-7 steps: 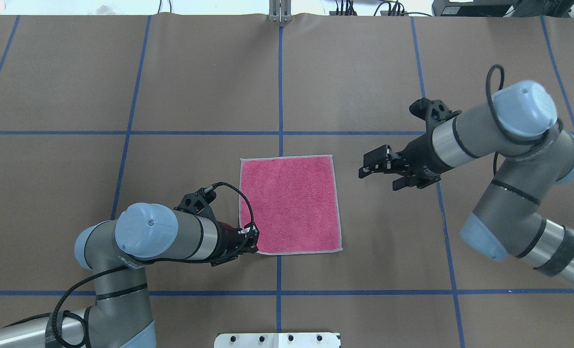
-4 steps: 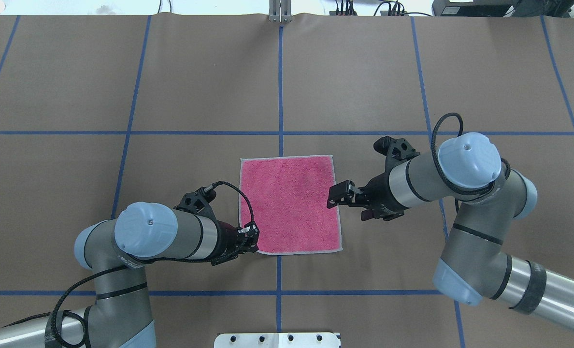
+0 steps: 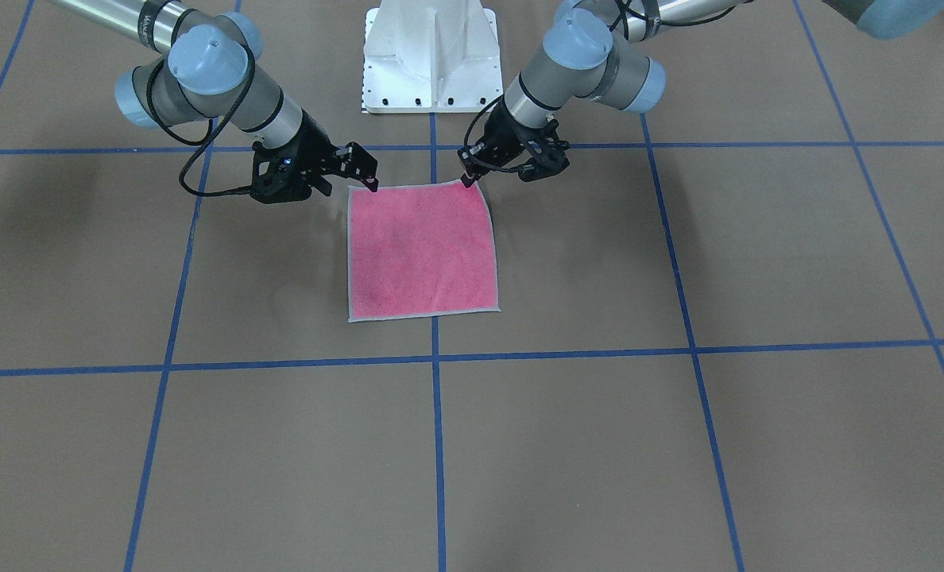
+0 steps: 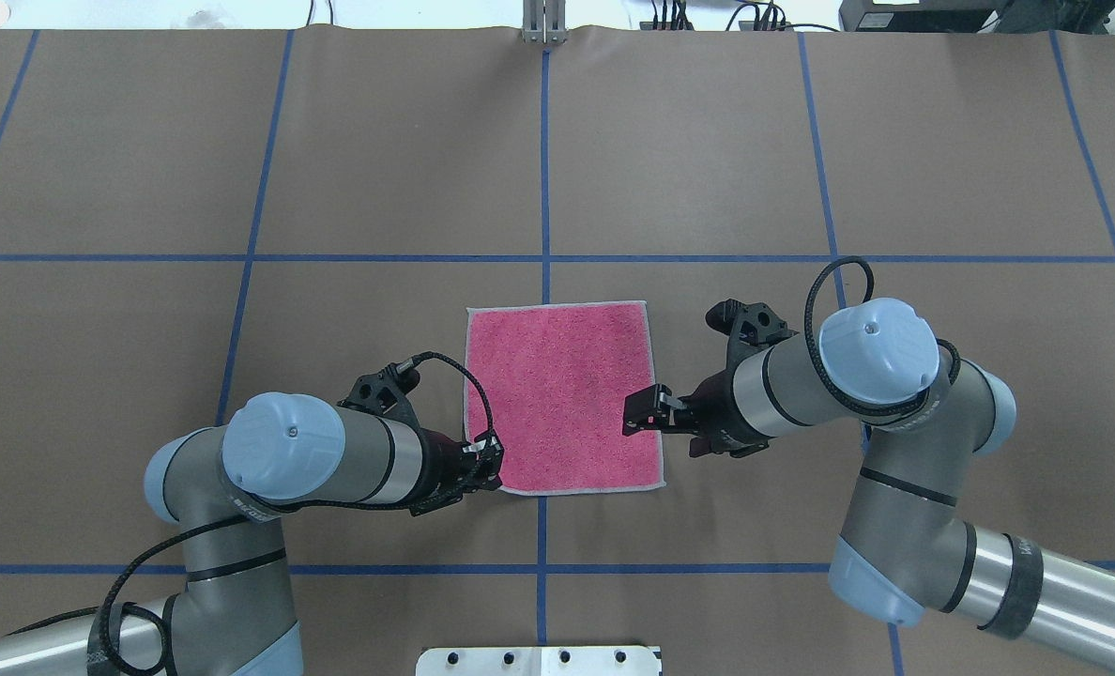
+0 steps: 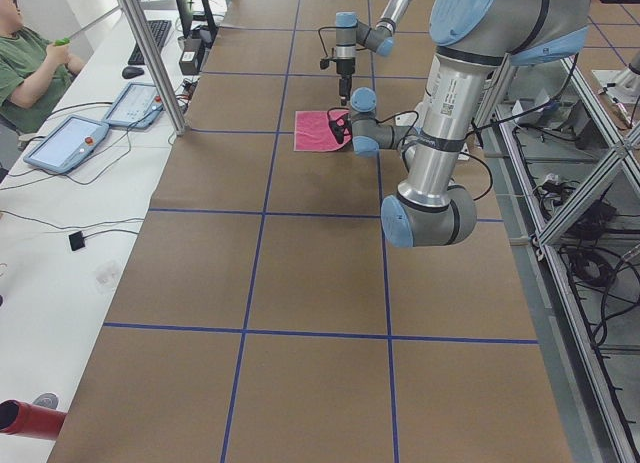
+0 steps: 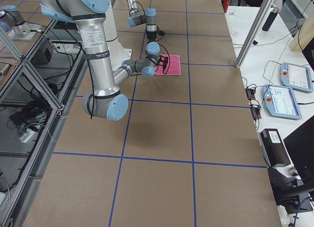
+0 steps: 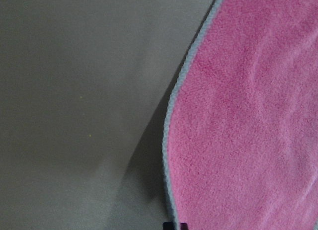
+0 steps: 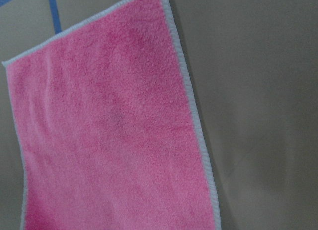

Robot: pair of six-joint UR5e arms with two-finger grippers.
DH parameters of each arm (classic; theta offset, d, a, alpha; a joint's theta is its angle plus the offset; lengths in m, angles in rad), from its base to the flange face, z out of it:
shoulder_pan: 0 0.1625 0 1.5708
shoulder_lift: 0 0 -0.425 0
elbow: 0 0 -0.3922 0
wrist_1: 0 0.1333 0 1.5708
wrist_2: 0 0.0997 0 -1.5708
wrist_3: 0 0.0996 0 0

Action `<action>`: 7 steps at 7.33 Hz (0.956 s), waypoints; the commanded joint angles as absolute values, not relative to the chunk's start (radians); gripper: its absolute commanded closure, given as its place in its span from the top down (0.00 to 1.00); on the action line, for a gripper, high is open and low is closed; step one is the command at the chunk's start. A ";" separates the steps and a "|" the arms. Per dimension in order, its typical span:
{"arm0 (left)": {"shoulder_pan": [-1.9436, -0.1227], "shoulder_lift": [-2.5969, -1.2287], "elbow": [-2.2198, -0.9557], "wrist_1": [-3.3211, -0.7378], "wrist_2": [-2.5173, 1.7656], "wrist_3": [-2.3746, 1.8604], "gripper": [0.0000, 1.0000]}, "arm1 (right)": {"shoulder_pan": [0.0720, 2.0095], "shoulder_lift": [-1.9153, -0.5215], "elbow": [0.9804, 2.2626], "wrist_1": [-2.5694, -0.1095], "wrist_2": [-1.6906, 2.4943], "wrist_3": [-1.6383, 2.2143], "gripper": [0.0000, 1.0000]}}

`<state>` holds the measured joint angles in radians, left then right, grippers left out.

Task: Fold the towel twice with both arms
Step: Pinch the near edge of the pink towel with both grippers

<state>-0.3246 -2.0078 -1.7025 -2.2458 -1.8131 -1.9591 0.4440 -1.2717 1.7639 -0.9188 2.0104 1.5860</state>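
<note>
- The towel (image 4: 562, 394) lies flat on the brown worktop (image 4: 332, 169) between the two claws. Its pink terry face is up, with a light grey stitched border on all four sides, and only this face shows.
- The left claw (image 4: 492, 467) has its tips pinched together on the towel's corner, and the cloth spreads away ahead of it.
- The right claw (image 4: 640, 411) has its fingers apart above the opposite side edge, with the cloth below and ahead of its tips. I cannot tell whether they touch it.
- The front-facing view shows both claws from across the worktop. The left claw (image 3: 467, 176) meets the towel's (image 3: 420, 250) corner, which the claw's body covers in the overhead view. The right claw (image 3: 363, 171) sits just beside the other corner on the robot's side.
- The left wrist view alone shows the towel's (image 7: 248, 130) border bowing over a dark shadow. The border runs down to a sliver of fingertip cut off at the bottom edge.
- The right wrist view shows the towel (image 8: 109, 140) with a faint darker smudge mid-cloth. The claw's own fingers fall outside this frame.
- In both side views the towel (image 5: 315, 131) is a tiny pink patch, and the claws are too small to read.
</note>
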 commanded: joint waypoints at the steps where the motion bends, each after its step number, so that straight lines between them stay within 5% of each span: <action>1: -0.325 -2.006 -1.703 -2.246 -1.813 -1.959 0.00 | 0.436 -1.273 1.755 -0.919 2.008 1.586 0.84; 7: -0.327 -2.006 -1.706 -2.246 -1.813 -1.960 0.00 | 0.410 -1.266 1.741 -0.919 1.994 1.586 0.78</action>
<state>-0.3266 -2.0070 -1.7052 -2.2457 -1.8132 -1.9604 0.4109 -1.2666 1.7441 -0.9188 1.9944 1.5862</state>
